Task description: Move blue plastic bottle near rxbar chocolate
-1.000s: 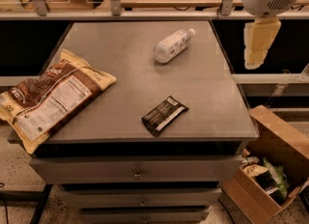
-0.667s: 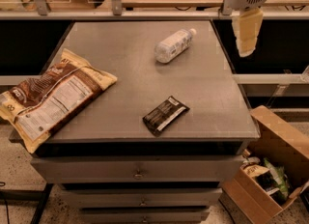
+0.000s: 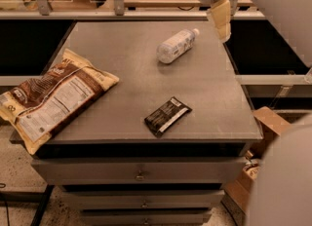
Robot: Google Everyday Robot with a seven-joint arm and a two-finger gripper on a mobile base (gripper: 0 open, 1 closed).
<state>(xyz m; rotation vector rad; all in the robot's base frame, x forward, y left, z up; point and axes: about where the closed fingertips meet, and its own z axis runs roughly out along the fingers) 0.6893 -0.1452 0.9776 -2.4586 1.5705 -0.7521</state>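
I see the pincer (image 3: 220,21) hanging over the far right corner of the bench (image 3: 122,49), wide open. The blue plastic bottle (image 3: 177,46) lies on its side near the far edge, the rxbar chocolate (image 3: 167,116) near the front edge

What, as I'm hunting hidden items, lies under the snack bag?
Only table shows around the bag; whatever it covers is hidden. The gripper hangs over the far-right corner.
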